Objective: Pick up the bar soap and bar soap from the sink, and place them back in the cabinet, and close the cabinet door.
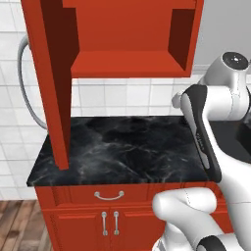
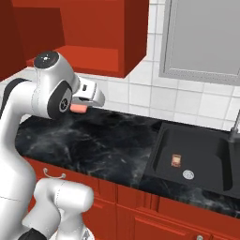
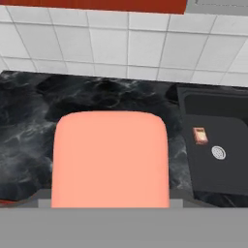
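My gripper (image 2: 79, 107) is shut on the salmon-pink bar soap (image 2: 78, 108), held above the black marble counter (image 2: 89, 140) and below the open red cabinet (image 1: 127, 29). In the hand view this pink bar soap (image 3: 111, 160) hides the fingertips. The smaller brown bar soap (image 2: 176, 160) lies on the floor of the black sink (image 2: 159, 145), beside the round drain (image 2: 188, 174). It shows in the hand view too, as the brown bar (image 3: 199, 135) in the sink (image 3: 213, 111). The cabinet door (image 1: 54, 83) stands swung open at the left, its silver handle (image 1: 27, 88) facing outward.
The cabinet's flat shelf (image 1: 127, 63) is bare. White tiled wall (image 1: 127, 95) runs behind the counter. Red drawers and doors with silver pulls (image 1: 109, 196) sit under the counter. A pale grey cabinet (image 2: 206, 42) hangs above the sink, and the faucet (image 2: 233, 129) rises at the right edge.
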You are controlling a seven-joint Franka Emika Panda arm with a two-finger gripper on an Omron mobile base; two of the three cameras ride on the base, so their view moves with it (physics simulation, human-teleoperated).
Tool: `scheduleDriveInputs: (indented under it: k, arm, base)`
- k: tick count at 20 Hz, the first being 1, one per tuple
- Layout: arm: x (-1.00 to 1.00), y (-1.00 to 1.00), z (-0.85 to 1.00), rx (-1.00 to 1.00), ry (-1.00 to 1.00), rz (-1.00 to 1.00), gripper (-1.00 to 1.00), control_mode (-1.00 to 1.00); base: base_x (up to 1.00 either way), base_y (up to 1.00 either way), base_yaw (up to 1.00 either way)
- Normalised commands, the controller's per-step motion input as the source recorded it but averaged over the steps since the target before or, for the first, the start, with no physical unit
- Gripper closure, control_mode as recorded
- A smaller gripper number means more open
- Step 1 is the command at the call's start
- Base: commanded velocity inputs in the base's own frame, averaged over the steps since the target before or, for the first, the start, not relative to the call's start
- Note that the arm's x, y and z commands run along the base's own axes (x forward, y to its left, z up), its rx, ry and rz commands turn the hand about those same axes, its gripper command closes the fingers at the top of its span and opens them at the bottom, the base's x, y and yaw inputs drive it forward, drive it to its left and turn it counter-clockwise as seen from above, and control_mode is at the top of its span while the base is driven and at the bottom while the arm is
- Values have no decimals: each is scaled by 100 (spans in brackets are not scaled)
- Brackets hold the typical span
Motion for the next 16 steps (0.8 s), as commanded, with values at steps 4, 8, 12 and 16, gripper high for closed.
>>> scheduleDriveInputs:
  k: [4,8,12,16]
  arm:
    - [0,0,0,0,0,0,100,100]
    - [0,0,0,0,0,0,100,100]
    - [0,0,0,0,0,0,100,100]
    - [0,0,0,0,0,0,100,100]
  base:
    - [19,21,-3]
    - [44,30,0]
    - [51,18,4]
    - [53,15,8]
